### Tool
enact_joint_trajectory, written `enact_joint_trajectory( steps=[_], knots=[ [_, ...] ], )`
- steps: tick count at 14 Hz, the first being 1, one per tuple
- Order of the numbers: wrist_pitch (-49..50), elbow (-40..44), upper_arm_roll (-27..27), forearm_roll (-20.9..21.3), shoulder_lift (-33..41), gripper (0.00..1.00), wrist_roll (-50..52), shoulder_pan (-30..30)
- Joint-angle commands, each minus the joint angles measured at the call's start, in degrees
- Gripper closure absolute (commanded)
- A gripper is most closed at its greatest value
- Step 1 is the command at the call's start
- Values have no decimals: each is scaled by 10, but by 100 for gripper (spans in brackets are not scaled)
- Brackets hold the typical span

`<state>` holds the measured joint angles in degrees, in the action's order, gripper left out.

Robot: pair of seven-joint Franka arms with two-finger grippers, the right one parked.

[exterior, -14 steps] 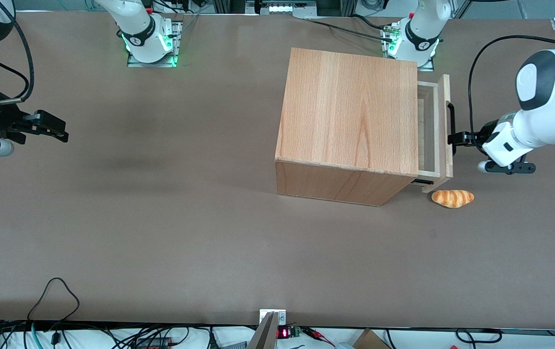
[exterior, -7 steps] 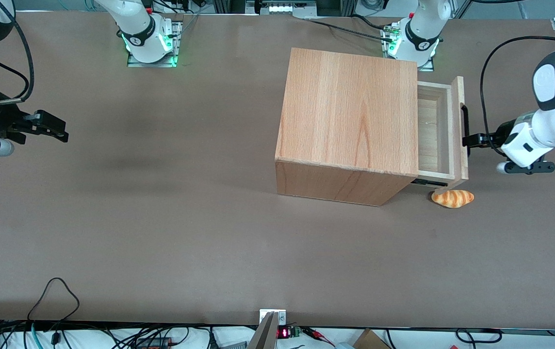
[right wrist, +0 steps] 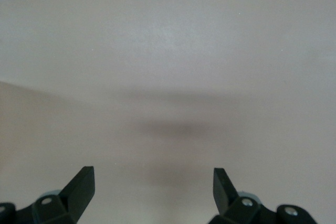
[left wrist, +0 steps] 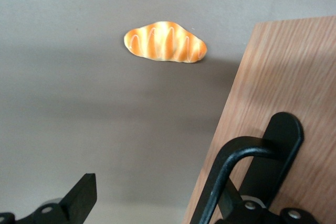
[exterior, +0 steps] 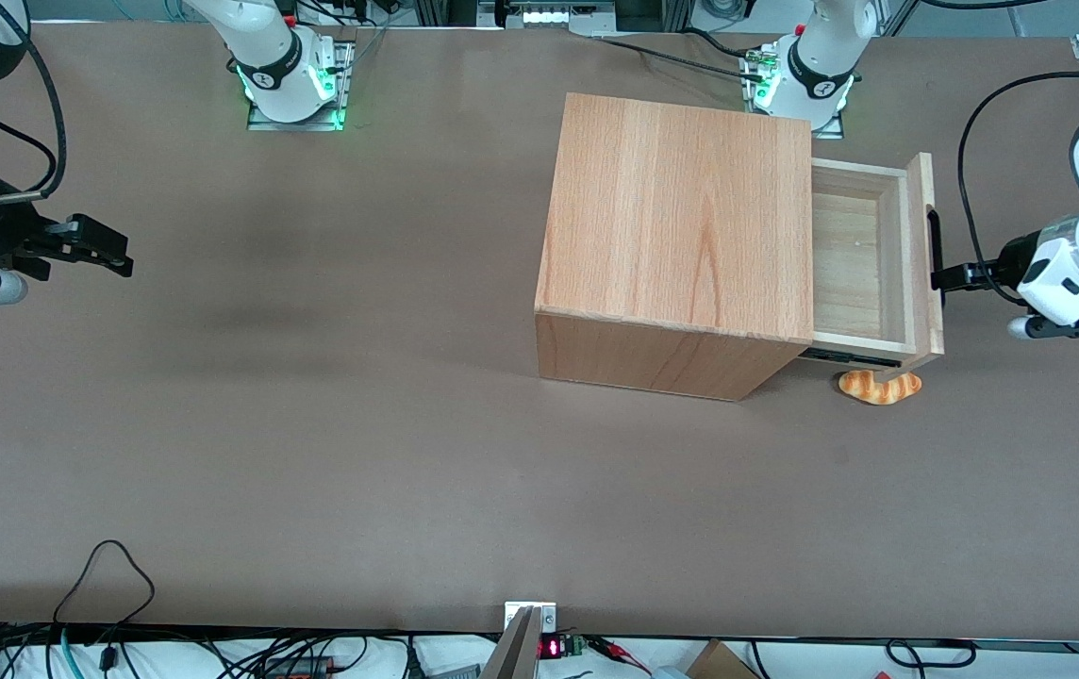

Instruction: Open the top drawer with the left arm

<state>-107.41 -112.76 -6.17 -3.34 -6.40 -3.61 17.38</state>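
The top drawer (exterior: 855, 259) stands pulled partly out of the wooden cabinet (exterior: 681, 226), and its light wood inside shows nothing in it. A slim black bar handle (exterior: 934, 247) sits on its front panel (left wrist: 278, 72). The left arm's gripper (exterior: 950, 276) is right at that handle (left wrist: 236, 166), in front of the drawer. Its fingers are spread open: one is hooked in at the handle bar, and the other finger (left wrist: 81, 195) hangs free over the table. The gripper (left wrist: 157, 195) clamps nothing.
A toy bread roll (exterior: 879, 386) with orange stripes lies on the brown table close under the drawer's front corner, nearer to the front camera; it also shows as the roll (left wrist: 165, 42) in the wrist view. The arm's base (exterior: 808, 75) stands beside the cabinet.
The drawer has slid farther out of the cabinet, and the gripper has moved with its handle toward the working arm's end of the table. The drawer front now overlaps the bread roll.
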Motion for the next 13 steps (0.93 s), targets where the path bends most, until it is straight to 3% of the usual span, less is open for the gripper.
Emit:
enact_joint_trajectory(
  steps=[1,10,13],
  knots=[
    [-27,12,-4,14,-13,0,4,19],
    [-16,46,-4,13,-10,0,6,28],
    [30,80,-5,11,-9,0,6,28]
  ],
)
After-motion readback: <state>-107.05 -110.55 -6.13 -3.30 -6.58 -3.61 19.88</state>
